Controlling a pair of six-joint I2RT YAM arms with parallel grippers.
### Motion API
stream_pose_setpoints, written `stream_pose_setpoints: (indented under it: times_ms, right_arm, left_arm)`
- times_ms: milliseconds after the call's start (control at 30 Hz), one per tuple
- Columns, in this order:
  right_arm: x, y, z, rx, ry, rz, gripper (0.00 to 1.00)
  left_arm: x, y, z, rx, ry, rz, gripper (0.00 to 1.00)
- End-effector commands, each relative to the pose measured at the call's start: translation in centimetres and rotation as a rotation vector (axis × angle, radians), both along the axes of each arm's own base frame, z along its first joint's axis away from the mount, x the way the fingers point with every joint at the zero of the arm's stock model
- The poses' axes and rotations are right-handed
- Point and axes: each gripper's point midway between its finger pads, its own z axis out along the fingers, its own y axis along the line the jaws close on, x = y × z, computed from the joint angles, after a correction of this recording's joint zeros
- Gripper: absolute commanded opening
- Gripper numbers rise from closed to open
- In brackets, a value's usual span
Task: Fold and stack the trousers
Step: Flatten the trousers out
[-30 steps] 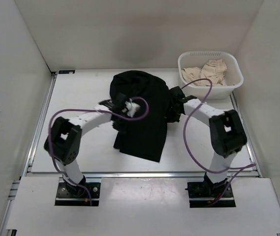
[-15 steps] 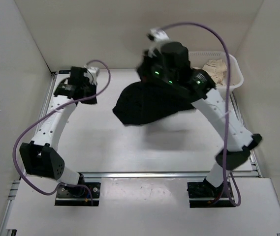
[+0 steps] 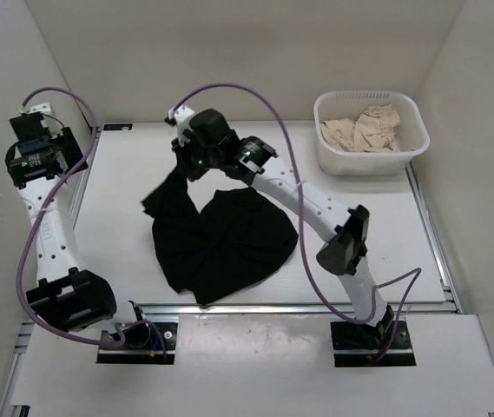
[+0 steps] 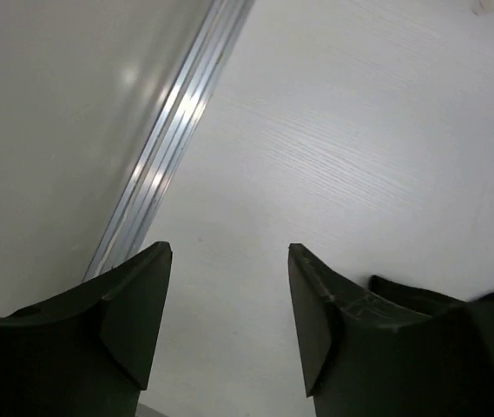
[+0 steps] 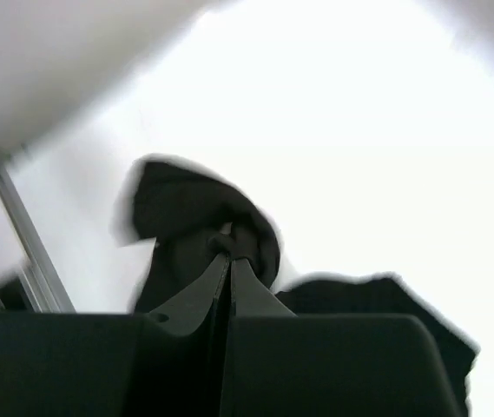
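Note:
Black trousers (image 3: 225, 243) lie in a crumpled spread on the white table (image 3: 125, 217), left of middle. One strip of them (image 3: 170, 189) rises to my right gripper (image 3: 186, 163), which reaches over to the back left. In the right wrist view its jaws (image 5: 230, 248) stand almost together, pinching a fold of the black cloth (image 5: 186, 217). My left gripper (image 3: 40, 165) hangs high at the far left edge, well apart from the trousers. In the left wrist view it is open (image 4: 229, 254), with only bare table between its fingers.
A white basket (image 3: 411, 109) holding beige clothes (image 3: 364, 129) stands at the back right. White walls enclose the table on three sides. An aluminium rail (image 4: 173, 130) runs along the left edge, just under the left gripper. Purple cables loop above both arms.
The trousers went from lying on the table between both grippers to lying bunched further forward, with one strip lifted. The left gripper let go, opened and swung to the far left. The right gripper carried its edge leftward.

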Motion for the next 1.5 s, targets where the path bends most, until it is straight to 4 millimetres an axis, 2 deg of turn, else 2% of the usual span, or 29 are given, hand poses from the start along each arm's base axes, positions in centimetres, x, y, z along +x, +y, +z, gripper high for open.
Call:
stream_pose_setpoints:
  times_ms: [0, 33, 67, 133, 167, 233, 267, 300, 333, 367, 400, 433, 467, 533, 567, 600, 633, 667, 767, 833, 967, 1000, 1133, 1167, 1200, 1267, 1367, 1433, 1467]
  right_arm:
    - [-2.3, -0.4, -0.3, -0.043, 0.03, 0.091, 0.0]
    - [-2.7, -0.2, -0.7, -0.055, 0.022, 0.133, 0.22]
    - [-2.7, -0.4, -1.0, -0.072, 0.016, 0.14, 0.52]
    - [-3.2, -2.0, -1.9, -0.142, 0.024, 0.131, 0.99]
    - [-3.0, -2.9, -2.4, -0.169, 0.042, 0.088, 0.99]
    - [-0.5, -7.4, -1.6, -0.157, 0.084, -0.069, 0.99]
    - [-0.5, -9.7, -7.4, -0.218, 0.242, -0.154, 0.99]
    - [0.4, -11.3, -5.2, -0.098, 0.227, -0.216, 0.99]
    - [2.7, -14.5, -6.8, -0.071, 0.279, -0.335, 0.96]
    - [2.9, -16.1, -7.5, -0.02, 0.35, -0.414, 0.87]
    - [3.0, -17.3, -10.5, -0.053, 0.412, -0.445, 0.82]
    - [3.8, -18.7, -11.4, -0.072, 0.435, -0.482, 0.78]
    - [4.5, -19.1, -13.6, -0.125, 0.471, -0.511, 0.71]
    - [5.4, -19.2, -14.5, -0.173, 0.496, -0.512, 0.65]
    - [6.2, -19.0, -16.6, -0.204, 0.54, -0.514, 0.63]
    - [6.7, -18.8, -17.3, -0.206, 0.557, -0.511, 0.63]
    - [7.0, -18.1, -17.5, -0.199, 0.568, -0.492, 0.64]
    - [6.7, -17.2, -19.0, -0.208, 0.619, -0.451, 0.66]
    - [6.2, -16.6, -20.6, -0.2, 0.702, -0.422, 0.73]
    - [4.7, -16.0, -22.1, -0.194, 0.773, -0.369, 0.76]
    - [2.9, -15.9, -25.2, -0.26, 0.838, -0.367, 0.75]
    - [2.7, -16.0, -26.0, -0.27, 0.859, -0.377, 0.71]
    - [2.5, -14.6, -26.6, -0.243, 0.893, -0.348, 0.52]
    - [2.4, -14.2, -26.9, -0.249, 0.894, -0.34, 0.51]
    - [2.8, -13.9, -26.5, -0.246, 0.881, -0.331, 0.51]
    - [2.7, -13.7, -27.7, -0.269, 0.917, -0.326, 0.58]
    - [2.6, -13.8, -29.0, -0.32, 0.964, -0.343, 0.64]
    - [2.0, -13.7, -29.5, -0.338, 0.976, -0.339, 0.64]
    - [2.1, -13.8, -29.6, -0.343, 0.969, -0.347, 0.58]
  left_arm:
    - [-0.5, 1.9, 1.8, 0.002, -0.054, 0.049, 0.69]
    - [-0.3, 1.4, 1.8, -0.013, -0.06, 0.025, 0.73]
    - [-0.4, 0.2, 1.3, -0.059, -0.048, -0.026, 0.77]
    - [0.0, -2.0, 1.0, -0.092, -0.035, -0.098, 0.87]
    - [0.1, -3.9, 0.0, -0.114, -0.008, -0.153, 0.89]
    - [-0.6, -6.6, -2.9, -0.162, 0.083, -0.217, 0.9]
    - [-0.9, -7.9, -4.1, -0.174, 0.122, -0.252, 0.9]
    - [-1.4, -10.6, -6.7, -0.165, 0.2, -0.313, 0.9]
    - [-1.9, -12.0, -8.0, -0.156, 0.241, -0.346, 0.9]
    - [-2.4, -14.8, -9.1, -0.136, 0.28, -0.423, 0.92]
    - [-3.1, -15.9, -11.0, -0.13, 0.338, -0.452, 0.92]
    - [-3.5, -17.0, -11.4, -0.126, 0.353, -0.487, 0.93]
    - [-3.4, -18.0, -12.3, -0.125, 0.386, -0.516, 0.94]
    - [-4.0, -20.9, -13.5, -0.137, 0.431, -0.606, 0.95]
    - [-4.1, -21.6, -14.3, -0.134, 0.45, -0.625, 0.95]
    - [-4.3, -22.9, -15.3, -0.141, 0.488, -0.664, 0.95]
    - [-5.1, -23.1, -16.7, -0.142, 0.536, -0.671, 0.95]
    - [-5.3, -23.4, -17.6, -0.141, 0.558, -0.679, 0.95]
    - [-7.0, -23.1, -21.5, -0.135, 0.683, -0.669, 0.97]
    - [-8.5, -22.5, -23.6, -0.131, 0.754, -0.655, 0.97]
    - [-10.6, -21.7, -25.9, -0.126, 0.822, -0.64, 0.97]
    - [-10.5, -21.7, -26.2, -0.125, 0.816, -0.641, 0.93]
    - [-10.7, -21.8, -26.4, -0.134, 0.818, -0.646, 0.54]
    - [-10.6, -22.0, -26.1, -0.141, 0.807, -0.652, 0.31]
    - [-10.6, -22.0, -26.1, -0.141, 0.807, -0.652, 0.2]
    - [-10.3, -21.7, -25.3, -0.145, 0.772, -0.643, 0.14]
    - [-9.5, -19.9, -24.2, -0.141, 0.718, -0.583, 0.14]
    - [-9.4, -19.2, -23.7, -0.122, 0.696, -0.562, 0.14]
    - [-9.6, -18.5, -23.3, -0.112, 0.677, -0.54, 0.14]
